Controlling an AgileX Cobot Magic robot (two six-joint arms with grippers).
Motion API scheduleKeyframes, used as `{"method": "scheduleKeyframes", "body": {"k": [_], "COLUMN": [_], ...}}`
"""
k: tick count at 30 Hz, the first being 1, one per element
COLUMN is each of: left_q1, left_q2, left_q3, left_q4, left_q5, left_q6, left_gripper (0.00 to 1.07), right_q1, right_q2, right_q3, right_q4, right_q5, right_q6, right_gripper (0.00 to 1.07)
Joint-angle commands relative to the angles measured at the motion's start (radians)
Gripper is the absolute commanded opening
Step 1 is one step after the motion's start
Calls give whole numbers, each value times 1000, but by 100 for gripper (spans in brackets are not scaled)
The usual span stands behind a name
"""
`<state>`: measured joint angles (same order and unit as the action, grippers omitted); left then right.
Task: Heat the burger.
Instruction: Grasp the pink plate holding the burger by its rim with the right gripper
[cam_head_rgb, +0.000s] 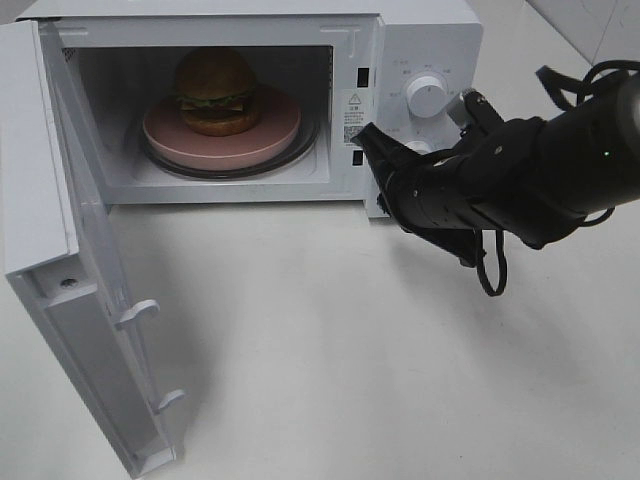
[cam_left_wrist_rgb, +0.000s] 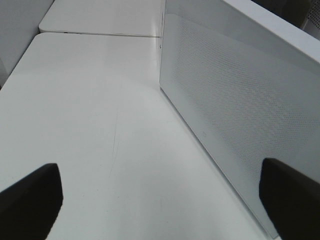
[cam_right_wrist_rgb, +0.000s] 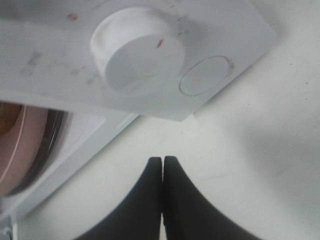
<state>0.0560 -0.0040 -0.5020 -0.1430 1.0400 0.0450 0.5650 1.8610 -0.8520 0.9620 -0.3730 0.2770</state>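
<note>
The burger (cam_head_rgb: 215, 90) sits on the pink plate (cam_head_rgb: 290, 132) inside the microwave (cam_head_rgb: 420, 25), upper left of the high view, with the door (cam_head_rgb: 90, 330) wide open. Closing it comes first, I judge: the left gripper (cam_left_wrist_rgb: 160, 200), jaws spread wide beside what looks like the door's outer face, should push flat and steadily. The right gripper (cam_head_rgb: 368, 140) — pinched shut, empty — hovers by the knob (cam_head_rgb: 427, 93).

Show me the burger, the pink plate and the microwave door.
burger (cam_head_rgb: 215, 72), exterior high view, top of the bun.
plate (cam_head_rgb: 225, 152), exterior high view, bare front rim.
door (cam_head_rgb: 90, 290), exterior high view, inner face.
</note>
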Motion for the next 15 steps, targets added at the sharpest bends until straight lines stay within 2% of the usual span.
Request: {"method": "scheduleKeyframes", "body": {"k": [1, 13, 15], "left_q1": [2, 2, 2], "left_q2": [-21, -21, -21], "left_q3": [3, 3, 3], "left_q4": [-4, -4, -4], "left_q5": [-2, -2, -2], "left_q6": [1, 1, 1], "left_gripper": [101, 101, 101], "right_q1": [-5, -5, -5], "right_q2": [-38, -125, -135], "right_q3": [-2, -3, -3], "right_q4": [0, -9, -48], "right_q5": [93, 340, 421], "right_q6": [-176, -526, -573], "right_gripper": [0, 0, 0]}}
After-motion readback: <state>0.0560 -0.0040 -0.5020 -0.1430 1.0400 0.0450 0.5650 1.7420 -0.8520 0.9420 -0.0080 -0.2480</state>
